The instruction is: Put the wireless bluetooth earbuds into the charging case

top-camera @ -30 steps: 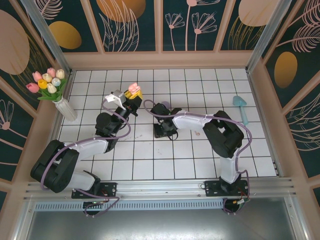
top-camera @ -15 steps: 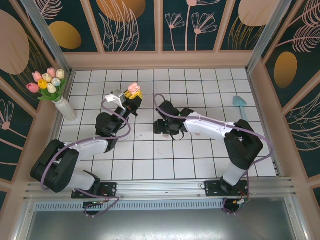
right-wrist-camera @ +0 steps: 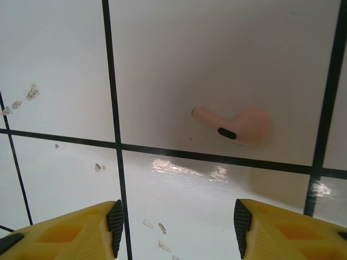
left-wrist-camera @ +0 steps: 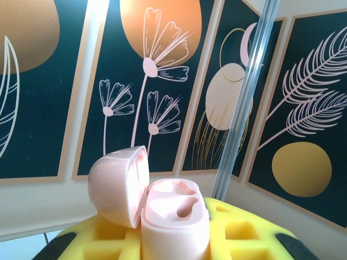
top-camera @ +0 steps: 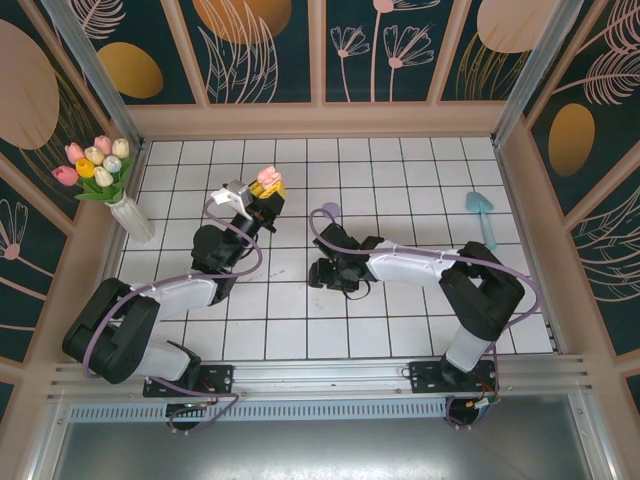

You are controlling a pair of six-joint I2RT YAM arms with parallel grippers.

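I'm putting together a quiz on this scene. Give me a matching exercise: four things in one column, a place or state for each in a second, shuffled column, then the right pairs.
Things
1. charging case
2. pink earbud
3. vase of tulips
4. right gripper

Descriptions
A. lying on the tiled floor
B. open, hanging just above the floor
C. standing at the left edge of the floor
D. held up, lid flipped open

Pairs: 1-D, 2-A, 3-C, 4-B

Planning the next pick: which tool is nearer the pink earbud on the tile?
Right. The right tool hangs open just short of the earbud; the left tool holds the charging case well away.
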